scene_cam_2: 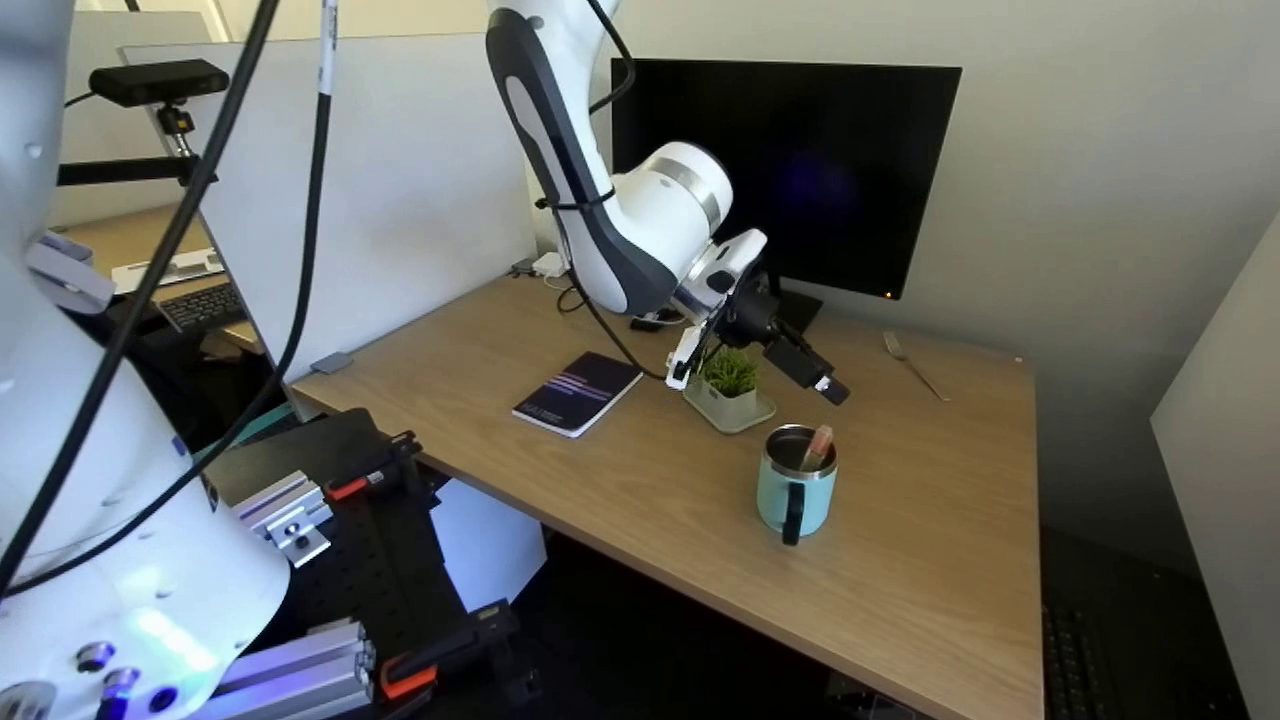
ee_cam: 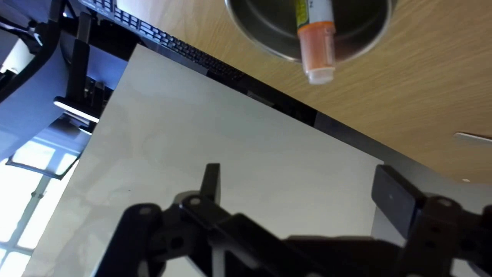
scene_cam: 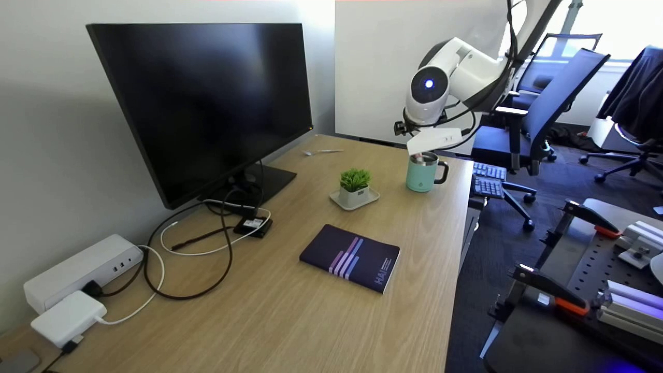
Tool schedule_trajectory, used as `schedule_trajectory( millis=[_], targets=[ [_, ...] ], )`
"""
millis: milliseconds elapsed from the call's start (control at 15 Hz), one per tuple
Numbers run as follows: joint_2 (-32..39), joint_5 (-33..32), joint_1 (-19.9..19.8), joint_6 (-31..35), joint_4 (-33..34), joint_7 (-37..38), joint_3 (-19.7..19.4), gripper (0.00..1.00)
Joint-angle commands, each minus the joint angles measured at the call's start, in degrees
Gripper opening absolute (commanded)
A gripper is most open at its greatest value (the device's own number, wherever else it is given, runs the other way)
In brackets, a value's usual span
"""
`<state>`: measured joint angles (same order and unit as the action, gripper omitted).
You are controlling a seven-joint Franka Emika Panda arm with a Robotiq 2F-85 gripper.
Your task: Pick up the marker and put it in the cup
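The cup is a teal mug with a black handle, upright on the desk in both exterior views (scene_cam: 420, 177) (scene_cam_2: 822, 496). In the wrist view its steel rim and inside (ee_cam: 265, 29) show at the top. The marker, with an orange end and a white and yellow body, stands tilted inside the cup and leans over the rim (scene_cam_2: 818, 447) (ee_cam: 317, 44). Only its end shows in an exterior view (scene_cam: 418, 156). My gripper (ee_cam: 298, 173) is open with nothing between its fingers. In an exterior view the gripper (scene_cam_2: 832, 388) is tilted, above the desk and apart from the cup.
A small potted plant (scene_cam_2: 730, 372) on a white dish stands close to the arm. A dark notebook (scene_cam: 352, 257), a fork (scene_cam_2: 912, 365), a monitor (scene_cam: 207, 103) and cables (scene_cam: 228, 248) are on the desk. A white panel (ee_cam: 230, 146) rises beyond the desk edge.
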<state>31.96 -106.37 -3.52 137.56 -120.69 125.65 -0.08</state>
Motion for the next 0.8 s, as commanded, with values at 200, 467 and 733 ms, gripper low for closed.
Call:
schedule_trajectory(
  millis=[200, 467, 733],
  targets=[
    [-8.3, 8.0, -5.7, 21.8, -3.4, -22.4, 0.0, 1.0],
    [-10.1, 22.1, -6.3, 27.5, -9.8, -40.5, -0.1, 1.0],
    [-10.9, 37.8, -8.0, 25.9, -15.0, -57.4, 3.8, 1.0]
  ],
)
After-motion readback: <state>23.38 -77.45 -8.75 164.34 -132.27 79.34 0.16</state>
